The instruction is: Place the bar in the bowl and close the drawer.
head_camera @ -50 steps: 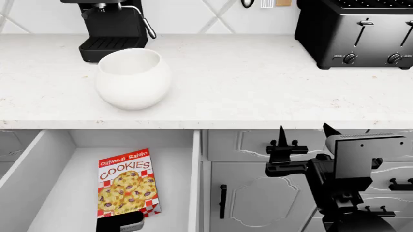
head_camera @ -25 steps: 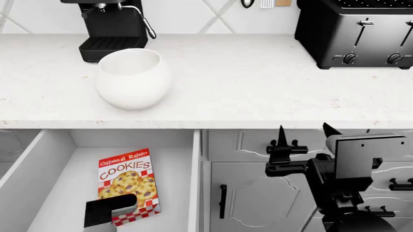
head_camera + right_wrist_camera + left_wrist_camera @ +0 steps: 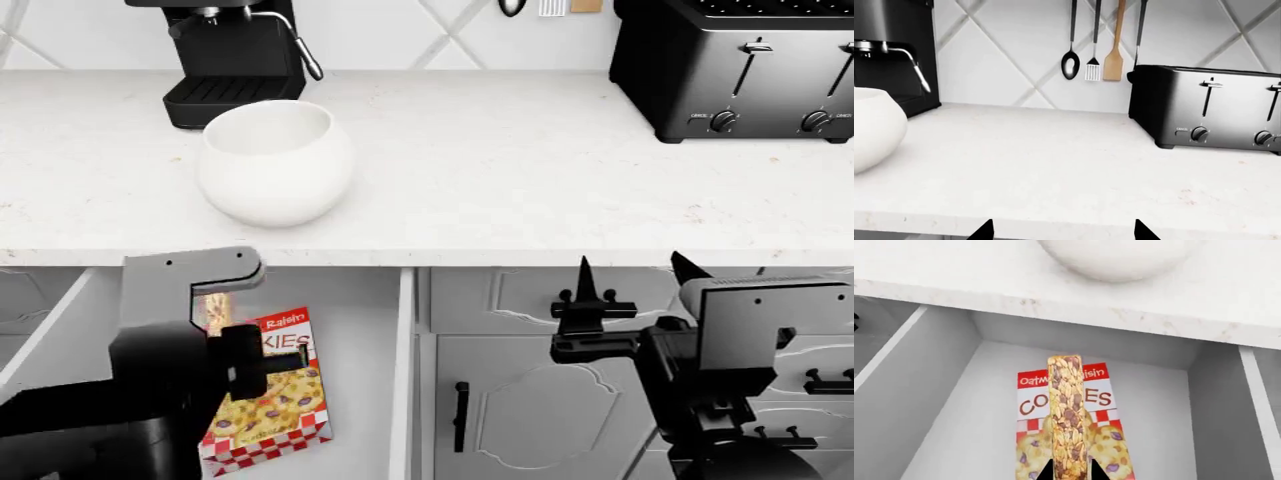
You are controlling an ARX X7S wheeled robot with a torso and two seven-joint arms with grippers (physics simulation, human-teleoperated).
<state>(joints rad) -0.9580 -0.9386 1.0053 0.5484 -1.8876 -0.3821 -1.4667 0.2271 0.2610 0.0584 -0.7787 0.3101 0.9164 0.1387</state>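
Note:
My left gripper (image 3: 1069, 475) is shut on a narrow oat-and-raisin granola bar (image 3: 1066, 415) that sticks out from the jaws, above the open light-grey drawer (image 3: 947, 405). In the head view the gripper (image 3: 220, 315) hangs over the drawer (image 3: 360, 290) and a sliver of the bar (image 3: 214, 305) shows. A flat "Oatmeal Raisin COOKIES" packet (image 3: 1102, 399) lies on the drawer floor under the bar, seen also in the head view (image 3: 283, 400). The white bowl (image 3: 274, 165) stands on the counter behind the drawer. My right gripper (image 3: 631, 268) is open and empty, in front of the cabinets.
A black coffee machine (image 3: 234, 60) stands behind the bowl, a black toaster (image 3: 734, 70) at the counter's back right. Utensils (image 3: 1094, 45) hang on the tiled wall. The white counter edge (image 3: 427, 255) overhangs the drawer. Cabinet doors with black handles (image 3: 461, 415) are to the drawer's right.
My left arm has risen from the drawer's front into the head view, holding the granola bar over the packet. The right arm, bowl and packet have not moved.

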